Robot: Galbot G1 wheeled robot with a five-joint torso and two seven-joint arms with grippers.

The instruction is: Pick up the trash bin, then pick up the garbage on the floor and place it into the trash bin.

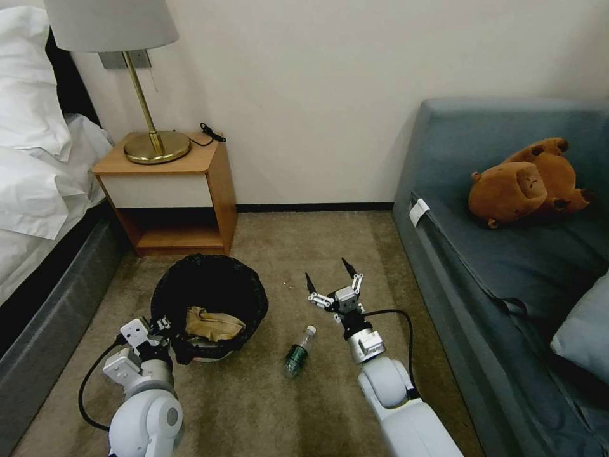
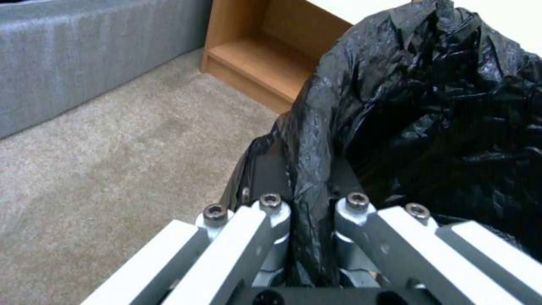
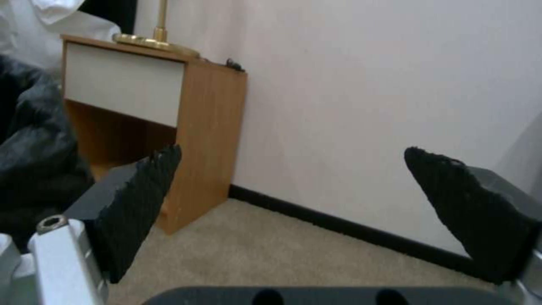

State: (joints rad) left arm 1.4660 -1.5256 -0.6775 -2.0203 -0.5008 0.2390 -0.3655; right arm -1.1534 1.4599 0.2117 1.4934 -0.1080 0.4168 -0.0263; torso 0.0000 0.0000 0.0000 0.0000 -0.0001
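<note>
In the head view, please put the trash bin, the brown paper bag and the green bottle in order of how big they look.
1. Trash bin, clearly largest.
2. Brown paper bag, inside the bin.
3. Green bottle, on the carpet, only slightly smaller-looking than the bag.

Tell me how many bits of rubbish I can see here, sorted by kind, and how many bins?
Green bottle, lying on the carpet: 1
Crumpled brown paper bag, inside the bin: 1
Trash bin, its black liner pinched by the left tool: 1
Total: 3, namely 2 pieces of rubbish and 1 bin. The right tool hangs open beyond the bottle.

bin liner black | bottle green, white cap | paper bag brown
</note>
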